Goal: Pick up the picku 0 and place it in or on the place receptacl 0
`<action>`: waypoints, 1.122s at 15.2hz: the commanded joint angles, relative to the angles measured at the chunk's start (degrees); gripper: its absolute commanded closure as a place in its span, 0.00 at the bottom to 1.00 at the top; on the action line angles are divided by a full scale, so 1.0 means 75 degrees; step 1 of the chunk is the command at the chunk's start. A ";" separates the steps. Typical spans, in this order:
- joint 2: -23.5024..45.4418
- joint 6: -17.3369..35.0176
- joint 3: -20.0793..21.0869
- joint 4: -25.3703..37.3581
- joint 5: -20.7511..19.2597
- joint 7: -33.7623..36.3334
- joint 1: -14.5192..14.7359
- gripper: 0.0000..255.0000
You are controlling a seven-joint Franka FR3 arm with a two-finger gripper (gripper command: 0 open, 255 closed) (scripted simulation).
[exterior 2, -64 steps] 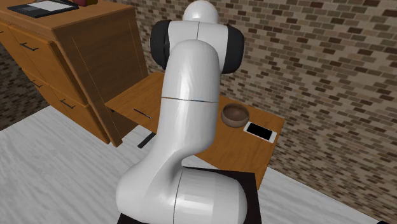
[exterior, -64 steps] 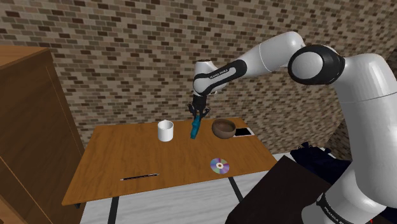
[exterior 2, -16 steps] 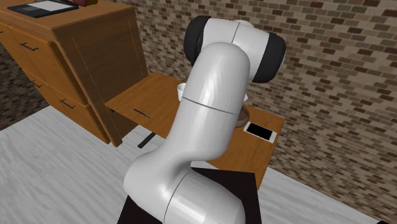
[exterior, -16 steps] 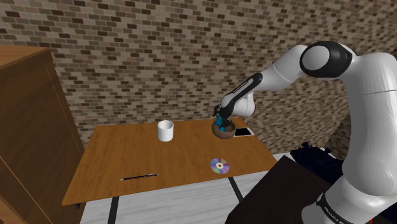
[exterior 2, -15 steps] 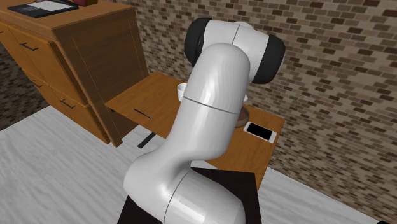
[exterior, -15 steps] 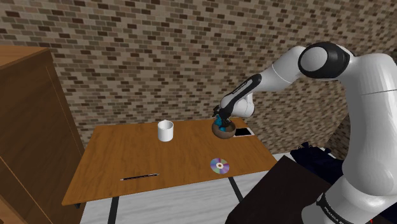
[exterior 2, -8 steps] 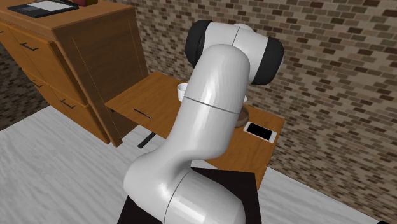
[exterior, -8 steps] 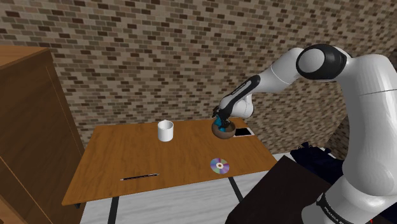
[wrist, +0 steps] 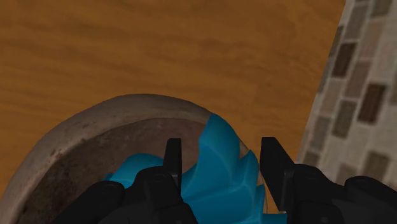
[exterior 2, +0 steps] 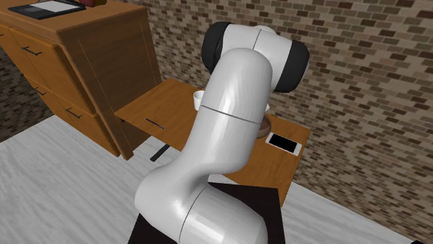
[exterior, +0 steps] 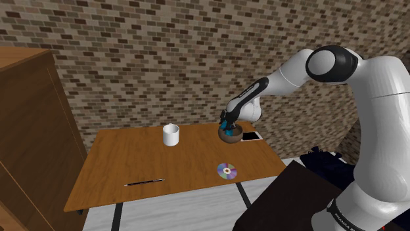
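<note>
Blue is what I track on this feed. About four seconds back the blue object [wrist: 219,175] hung in the air over bare tabletop [exterior: 151,161], between the white mug [exterior: 171,134] and the brown bowl [wrist: 89,124]. That was well off toward the shoulder view's left of where the end effector [wrist: 221,147] is now. The arm has since swung across, and the object now lies inside the bowl, directly under the end effector. Over the last second almost nothing has shifted, only a slight settling of the wrist at the bowl.

The fingers [wrist: 173,156] stand moderately apart. One seems to brush the object's flank, and a sliver of bowl shows between the blue and the other finger. I therefore read the hold as released, though it is a close call. If so, the placing is essentially done, and what remains is a straight lift clear without dragging the object out.

The object is a bright turquoise-blue, built of flat faceted faces with a stepped, ridged edge. It leans in the bowl with its upper end reaching about to the rim beyond the fingertips. A lower lobe spreads across the bowl's floor. I cannot tell what kind of object it is.

A dark phone [exterior: 251,136] lies just beyond the bowl, toward the shoulder view's right of the end effector.
</note>
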 commanded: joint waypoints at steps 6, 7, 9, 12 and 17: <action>-0.0290 -0.0189 -0.0041 -0.0137 0.0008 0.0048 0.0011 1.00; -0.0387 -0.0253 -0.0059 -0.0170 0.0008 0.0070 0.0024 1.00; -0.0580 -0.0383 -0.0095 -0.0230 0.0005 0.0115 0.0052 1.00; -0.0864 -0.0586 -0.0153 -0.0309 -0.0006 0.0186 0.0095 1.00; -0.1321 -0.0939 -0.0253 -0.0408 -0.0044 0.0314 0.0167 1.00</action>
